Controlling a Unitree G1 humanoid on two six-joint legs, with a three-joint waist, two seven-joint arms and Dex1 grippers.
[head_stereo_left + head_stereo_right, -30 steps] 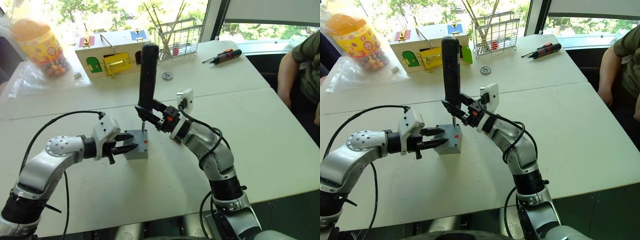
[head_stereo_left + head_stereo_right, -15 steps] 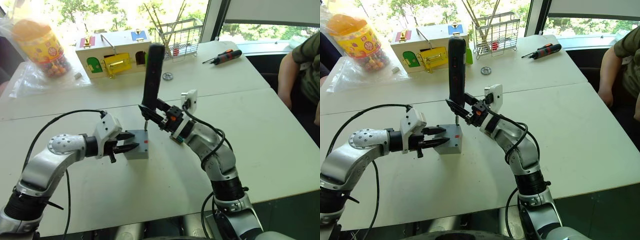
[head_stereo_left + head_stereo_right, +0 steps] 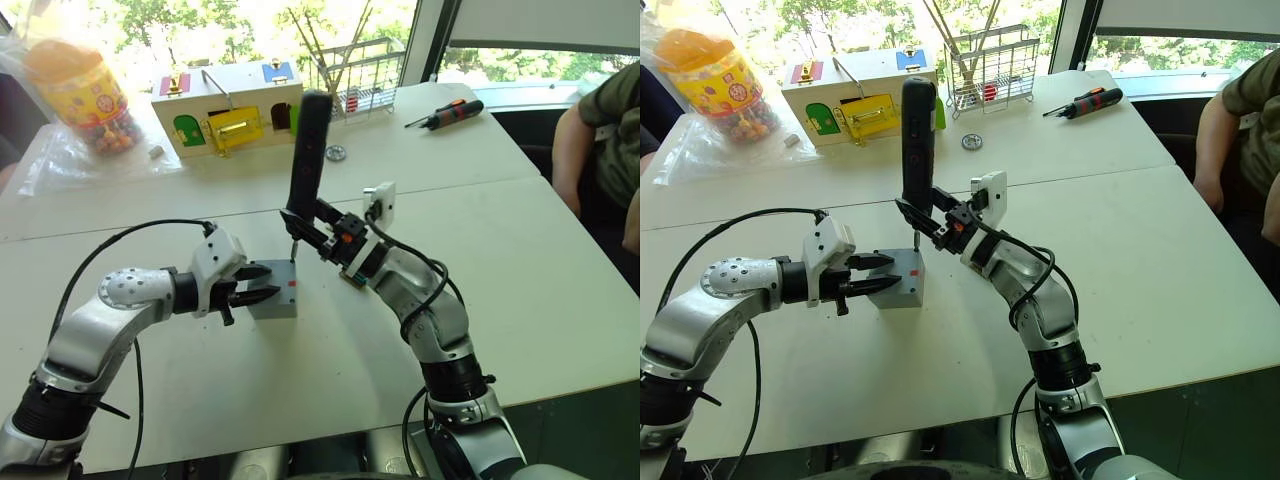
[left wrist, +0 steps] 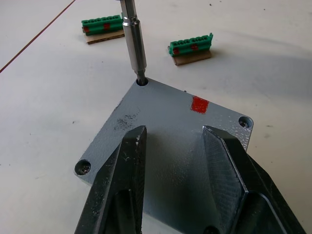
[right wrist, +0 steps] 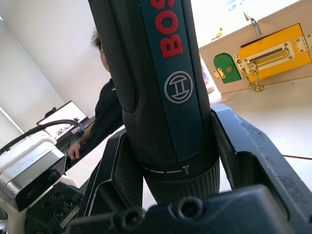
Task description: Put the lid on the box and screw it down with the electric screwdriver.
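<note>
Lid (image 4: 170, 131) already sits flat on the box (image 3: 276, 300), near the middle of the white tabletop (image 3: 520, 260), red mark facing up. Corner holes visible in the left wrist view; the screwdriver bit is seated in the far corner hole, nearly upright, so this looks like the screwing step, on that corner. Can't tell whether the other corners have screws driven.

Electric screwdriver (image 3: 305, 150) stands close to vertical over that corner, tilted slightly, presumably so the bit lines up with the screw axis. Right gripper (image 3: 322, 232) has its fingers clamped around the tool's lower body near the collar; gripping low likely gives better control of the tip.

Left gripper (image 3: 256, 283) is at the box's side, opposite the driven corner. Fingers (image 4: 122, 161) part-spread, hovering over or lying on the lid, one each side of its middle, not closed on anything; contact unclear. Probably there to brace the box so it doesn't spin or slide under driver torque.

Two green terminal blocks (image 4: 190, 46) lie on the tabletop beyond the box. Farther back: wooden box (image 3: 225, 105) with coloured doors, wire rack (image 3: 355, 70), red-and-black hand screwdriver (image 3: 445, 112), candy jar (image 3: 80, 90) in plastic. A person's arm (image 3: 600, 130) at the robot's right edge, well apart from the work.
</note>
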